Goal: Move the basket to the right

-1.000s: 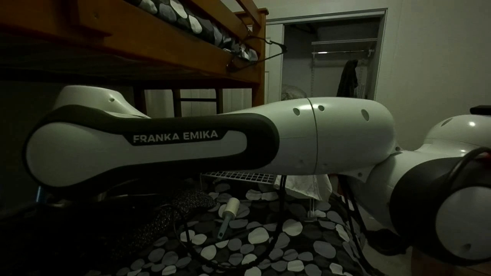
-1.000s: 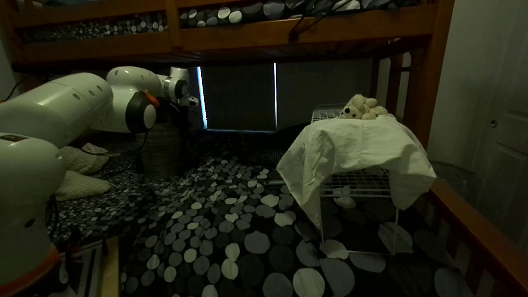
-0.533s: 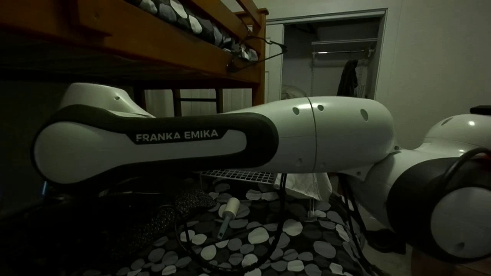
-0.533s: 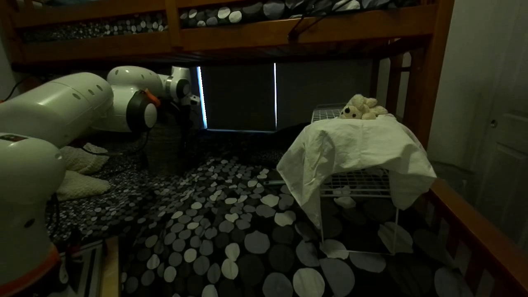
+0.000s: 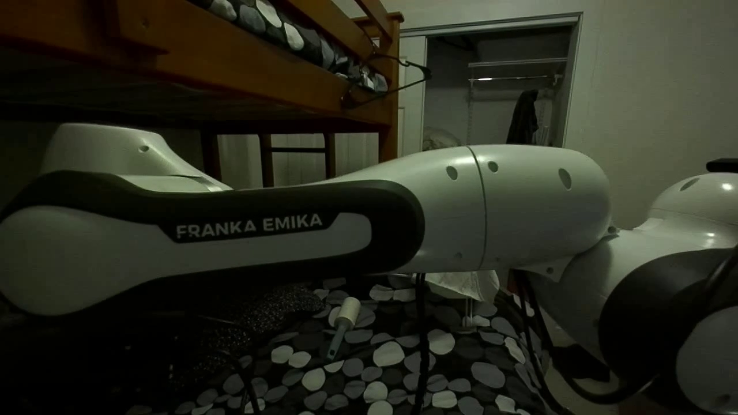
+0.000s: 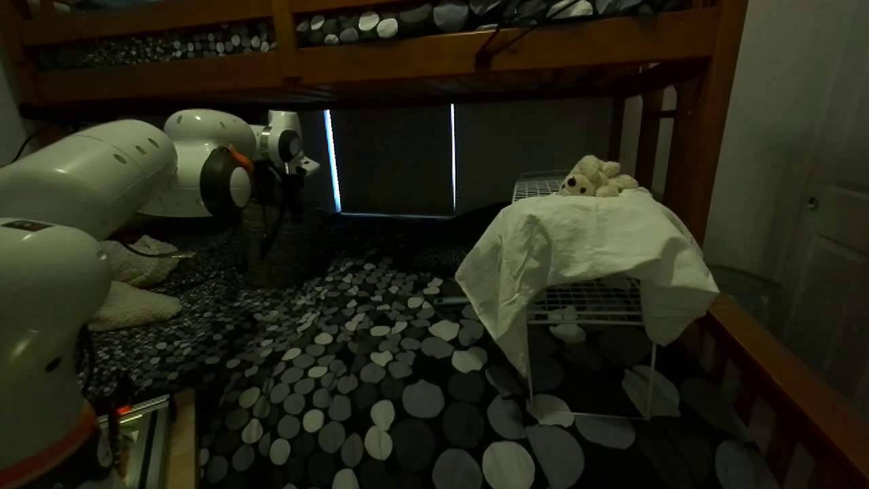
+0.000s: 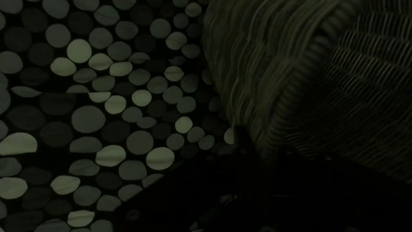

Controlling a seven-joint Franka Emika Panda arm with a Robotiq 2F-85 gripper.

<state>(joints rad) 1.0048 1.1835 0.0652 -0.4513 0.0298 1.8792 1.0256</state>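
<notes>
Both exterior views across the same arm [image 5: 357, 225] and dotted bedspread [image 6: 380, 367], wrist view close down on the basket [image 7: 305, 67].

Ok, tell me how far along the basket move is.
Done: the approach; dark jaws straddle the rim of the curved brownish woven basket. In hand: the grip, seemingly closed on it in the wrist view. Left: probably carrying it right, as it shows left of the white wire rack in an exterior view, then release.

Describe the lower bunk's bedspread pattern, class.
The bedspread has pale and grey rounded spots on black, clearest in an exterior view.
</notes>
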